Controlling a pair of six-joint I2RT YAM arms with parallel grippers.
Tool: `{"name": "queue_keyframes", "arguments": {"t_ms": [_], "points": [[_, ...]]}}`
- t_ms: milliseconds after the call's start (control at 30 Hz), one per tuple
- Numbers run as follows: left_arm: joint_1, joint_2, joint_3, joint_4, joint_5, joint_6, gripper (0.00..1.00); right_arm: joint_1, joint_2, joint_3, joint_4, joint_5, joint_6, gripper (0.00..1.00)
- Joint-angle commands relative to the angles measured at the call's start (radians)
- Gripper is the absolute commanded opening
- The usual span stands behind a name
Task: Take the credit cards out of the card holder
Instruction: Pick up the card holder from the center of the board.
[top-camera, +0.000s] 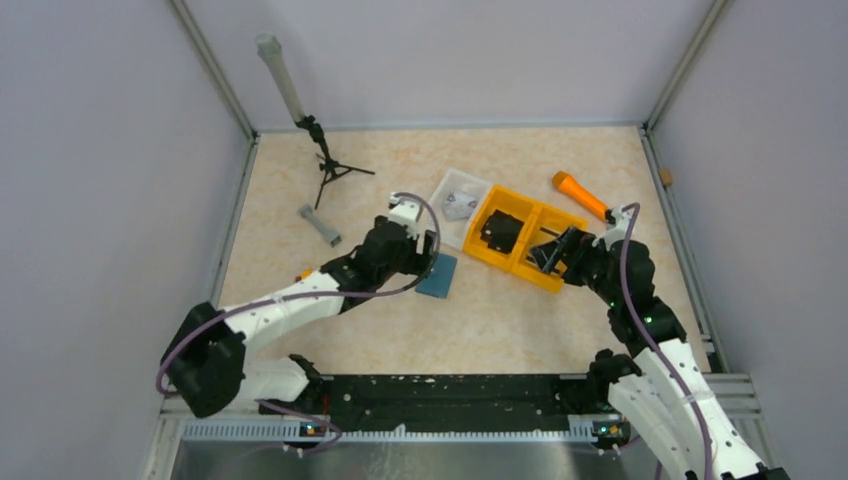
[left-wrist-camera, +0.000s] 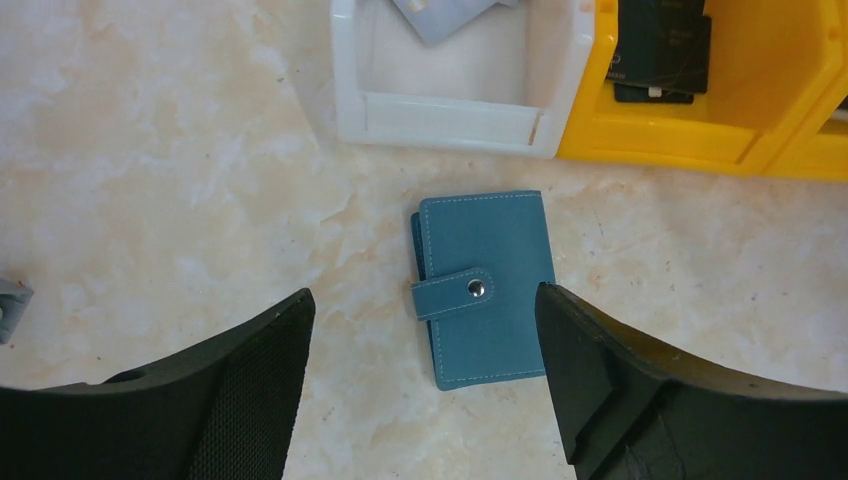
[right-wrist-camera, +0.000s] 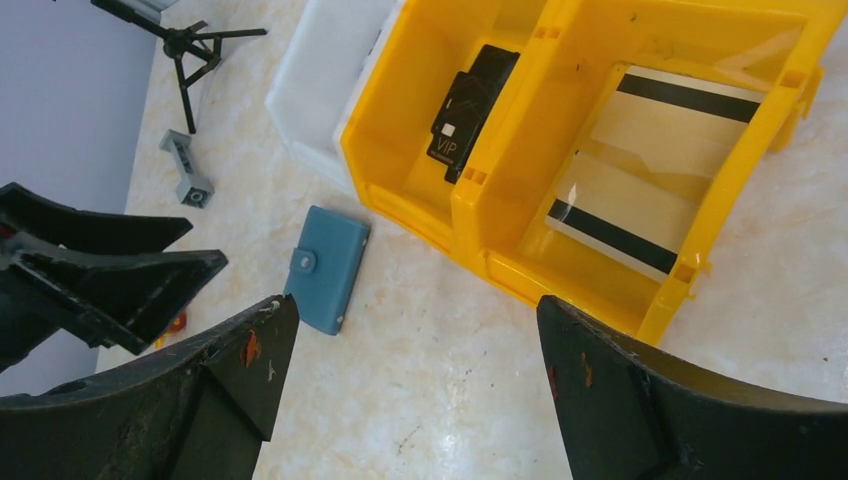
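1. The card holder (left-wrist-camera: 483, 288) lies flat on the desk (left-wrist-camera: 150, 150), closed, with its strap snapped.
2. It sits just beside the white tray (left-wrist-camera: 445, 115) and the yellow bin (left-wrist-camera: 680, 140), touching neither.
3. The left fingers (left-wrist-camera: 250, 390) stand open, still above and short of it, gripping nothing.
4. The right fingers (right-wrist-camera: 640, 400) are open and empty by the bin.
5. Cards (right-wrist-camera: 640, 170) lie in the bin.

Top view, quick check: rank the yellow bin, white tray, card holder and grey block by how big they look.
1. yellow bin, clearly largest
2. white tray
3. card holder, clearly smaller than the tray in apparent size
4. grey block, a thin bar, smallest
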Motion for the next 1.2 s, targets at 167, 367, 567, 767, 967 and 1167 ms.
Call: {"name": "queue_keyframes", "arguments": {"t_ms": [167,367,567,767,967,1167], "points": [[-0.149,0.347,0.312,-0.268,-0.223,0.073,0.8,0.007,0.015,0.02,0.022,-0.02,-0.03,0.93],[-0.151,0.471,0.381,-0.301,-0.169,0.055,0.69,0.007,0.012,0.027,0.005,-0.02,-0.04,0.93],[-0.152,0.482,0.372,-0.32,-0.194,0.048,0.57,0.007,0.014,0.023,0.002,-0.024,-0.041,0.93],[-0.15,0.482,0.341,-0.311,-0.168,0.031,0.58,0.008,0.013,0.023,0.001,-0.024,-0.039,0.93],[-0.124,0.481,0.326,-0.295,-0.108,0.023,0.6,0.007,0.013,0.024,0.017,-0.041,-0.018,0.93],[-0.096,0.489,0.336,-0.299,-0.049,-0.01,0.33,0.007,0.015,0.029,0.021,-0.052,-0.013,0.92]]}}
